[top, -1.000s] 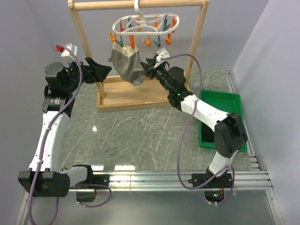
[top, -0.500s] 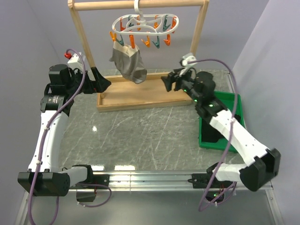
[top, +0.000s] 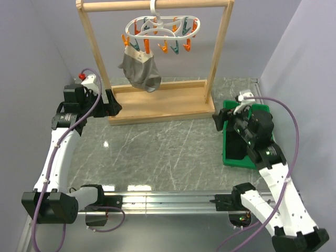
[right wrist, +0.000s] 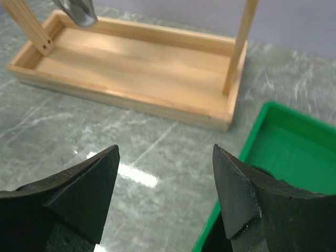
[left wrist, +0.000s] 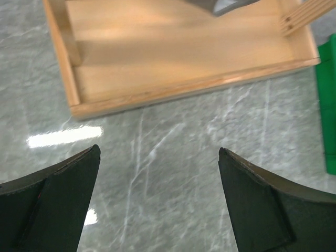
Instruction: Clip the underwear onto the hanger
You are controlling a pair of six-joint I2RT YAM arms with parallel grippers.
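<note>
Well, both claws stand wide apart with nothing between them. The left gripper (top: 113,103) hovers just off the left end of the wooden rack (top: 157,103), pointing at its base. In its wrist view the dark fingers (left wrist: 58,194) frame bare marble table (left wrist: 168,173) and the near edge of the rack's base. The right gripper (top: 217,119) hangs off the rack's right end, near its front corner. Its jaws also hold nothing, and through the gap its wrist camera sees the rack's base board and right post.

Up on the rack's crossbar hangs the hanger (top: 163,26), a white looped oval with its hook over the bar. Its long axis runs along the bar, and orange and teal pins dangle beneath it. The underwear (top: 140,71) is pinned at the hanger's left end, inside the rack's left post. Its pale waistband is uppermost, and the grey-brown body drops straight down, narrowing to a point. So its long axis is vertical, and the low tip hangs above the left half of the rack's base without touching it. Neither claw touches it.

To the right of the rack sits a green tray (top: 227,153). The right arm leans over it, and something dark lies inside, though I can't make out what.
</note>
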